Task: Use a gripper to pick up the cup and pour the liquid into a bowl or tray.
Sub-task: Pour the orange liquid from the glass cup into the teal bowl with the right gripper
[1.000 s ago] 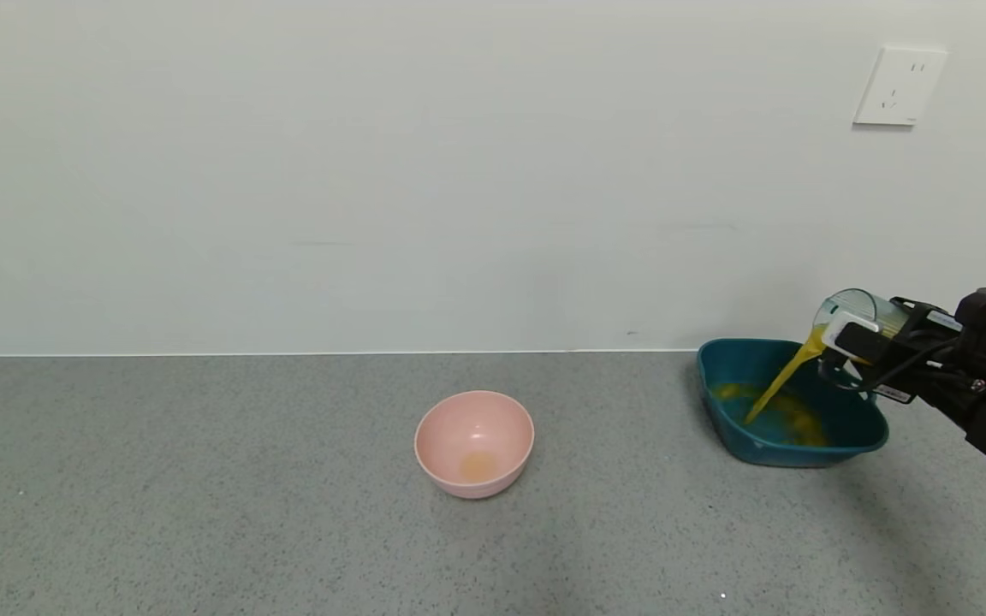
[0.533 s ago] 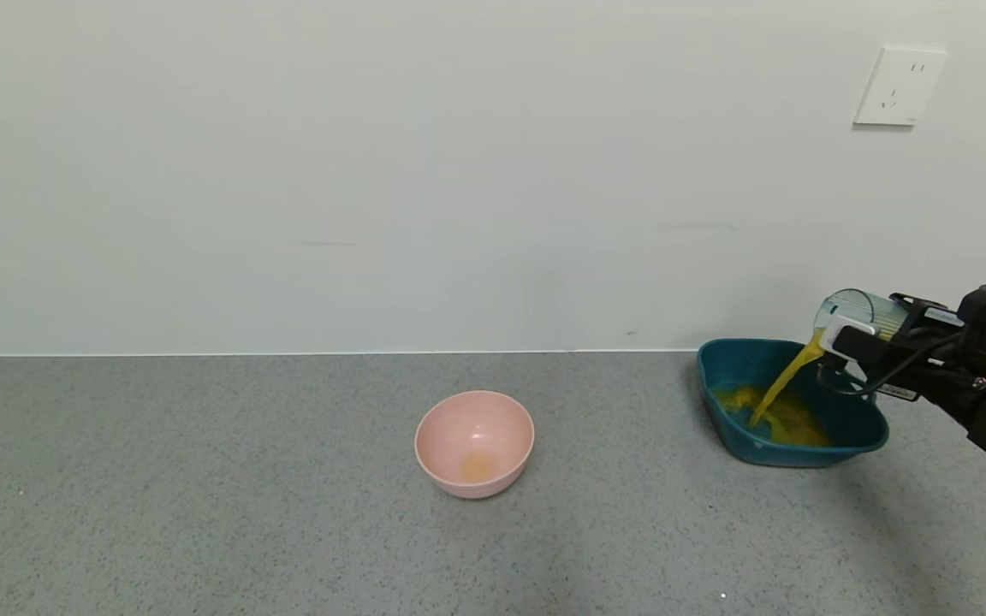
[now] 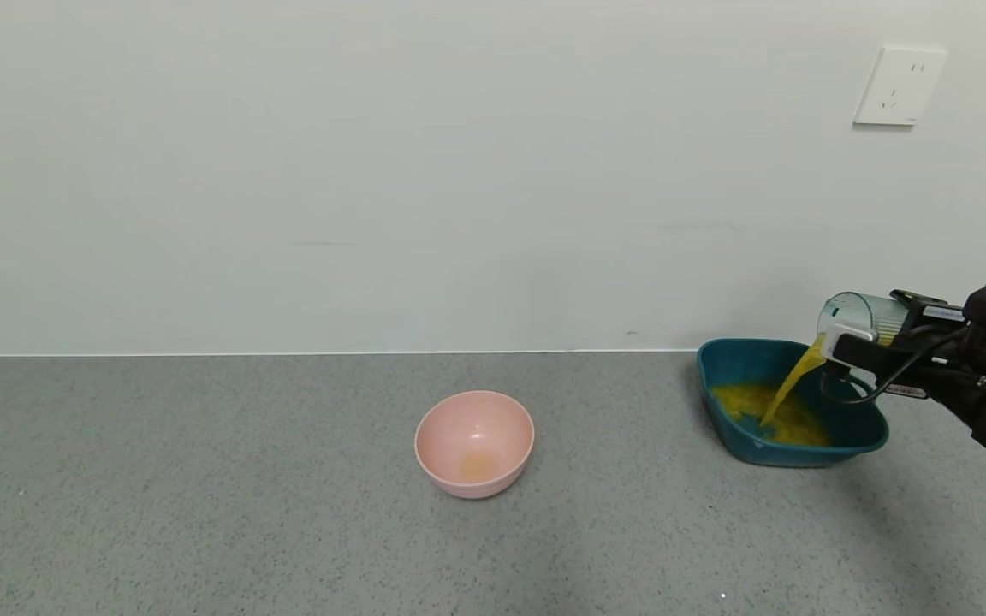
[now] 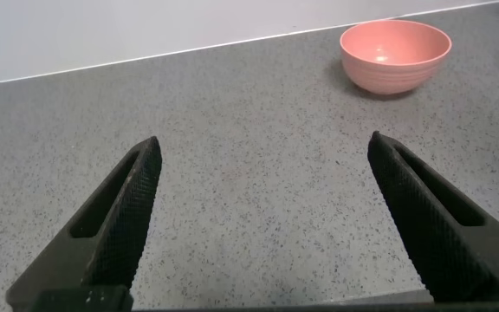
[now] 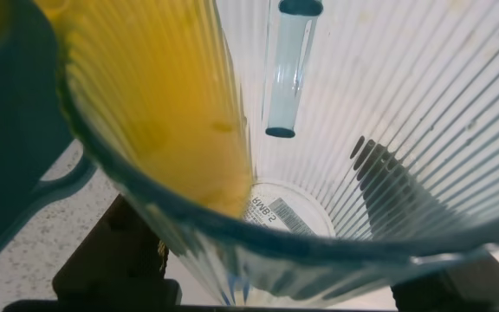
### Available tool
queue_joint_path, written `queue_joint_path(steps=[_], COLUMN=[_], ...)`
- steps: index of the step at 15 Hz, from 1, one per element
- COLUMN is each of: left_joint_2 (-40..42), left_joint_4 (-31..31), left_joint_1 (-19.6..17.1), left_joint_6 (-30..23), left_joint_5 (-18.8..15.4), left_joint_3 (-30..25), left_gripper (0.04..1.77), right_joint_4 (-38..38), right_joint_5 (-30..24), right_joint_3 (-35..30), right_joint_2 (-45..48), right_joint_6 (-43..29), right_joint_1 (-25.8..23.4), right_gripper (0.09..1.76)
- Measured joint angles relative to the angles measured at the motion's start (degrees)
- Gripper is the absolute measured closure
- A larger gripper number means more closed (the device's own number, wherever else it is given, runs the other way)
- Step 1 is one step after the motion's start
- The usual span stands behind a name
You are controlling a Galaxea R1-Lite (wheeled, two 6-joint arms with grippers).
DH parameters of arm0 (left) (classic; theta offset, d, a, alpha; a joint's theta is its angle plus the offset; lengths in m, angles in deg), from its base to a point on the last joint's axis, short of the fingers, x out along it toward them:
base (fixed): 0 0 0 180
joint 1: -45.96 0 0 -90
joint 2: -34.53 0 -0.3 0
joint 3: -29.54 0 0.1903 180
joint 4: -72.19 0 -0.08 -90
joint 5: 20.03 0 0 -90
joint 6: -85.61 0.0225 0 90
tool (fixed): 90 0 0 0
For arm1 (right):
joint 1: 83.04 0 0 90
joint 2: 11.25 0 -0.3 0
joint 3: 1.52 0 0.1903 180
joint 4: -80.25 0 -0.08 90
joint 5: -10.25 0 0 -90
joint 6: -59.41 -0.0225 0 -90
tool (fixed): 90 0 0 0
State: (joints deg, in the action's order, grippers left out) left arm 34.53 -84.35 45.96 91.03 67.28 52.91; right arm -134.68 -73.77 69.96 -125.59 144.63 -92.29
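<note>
Fuller liquid [image 3: 780,409] pool in tray [image 3: 788,445]; right pincer [image 3: 854,344] half behind cup [image 3: 863,315].

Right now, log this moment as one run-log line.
step: pouring | right gripper: shut on cup, tipped over tray | liquid: streaming into tray | left gripper: open, idle

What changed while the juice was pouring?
The right gripper tipped the cup flatter, so more juice streamed out and the puddle in the tray grew. The gripper kept hold of the cup. The pink bowl stayed put.
</note>
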Motion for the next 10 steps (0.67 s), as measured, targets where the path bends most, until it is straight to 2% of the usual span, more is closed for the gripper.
queue_joint_path(steps=[10], left_joint_2=[0.00], left_joint_4=[0.00], left_joint_1=[0.00], left_joint_6=[0.00], left_joint_5=[-0.02], left_joint_3=[0.00], left_gripper=[0.09], right_joint_4=[0.17], right_joint_5=[0.00], right_joint_3=[0.00], right_joint_2=[1.16], right_joint_6=[9.62], right_joint_1=[0.72], right_gripper=[0.48])
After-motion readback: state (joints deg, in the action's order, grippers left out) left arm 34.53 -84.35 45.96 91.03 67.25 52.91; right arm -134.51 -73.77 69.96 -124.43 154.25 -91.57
